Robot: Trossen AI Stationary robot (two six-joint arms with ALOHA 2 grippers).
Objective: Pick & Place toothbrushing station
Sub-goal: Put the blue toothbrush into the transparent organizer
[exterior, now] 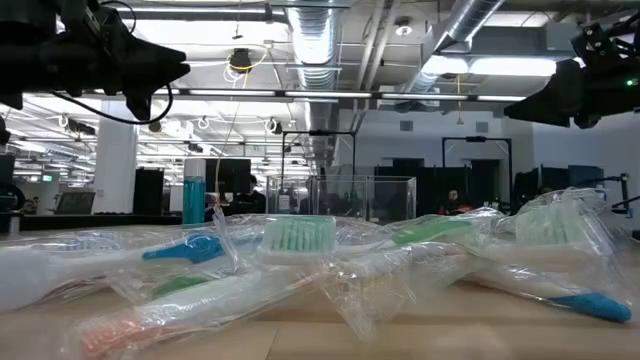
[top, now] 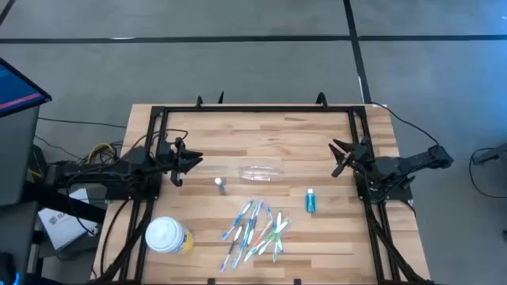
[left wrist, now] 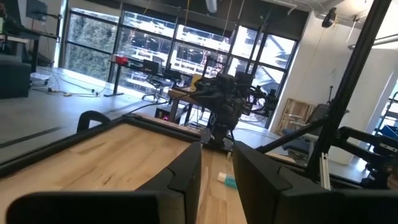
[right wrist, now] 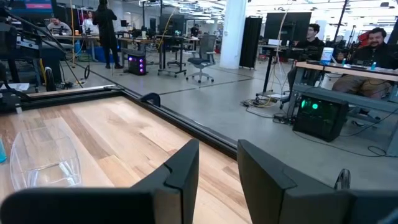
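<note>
I see the toothbrushing station (top: 261,172) lying on the counter (top: 301,134), untouched. Left of it my left claw (top: 192,161) waits, slightly parted and holding nothing. Right of it my right claw (top: 339,158) is the same.

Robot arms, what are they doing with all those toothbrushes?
Nothing is being held right now. The left gripper and the right gripper both hover open at opposite sides of the table. Between them lies the clear holder, untouched. Nearer the front sit a pile of wrapped toothbrushes, a small blue tube and a white-lidded tub.
</note>
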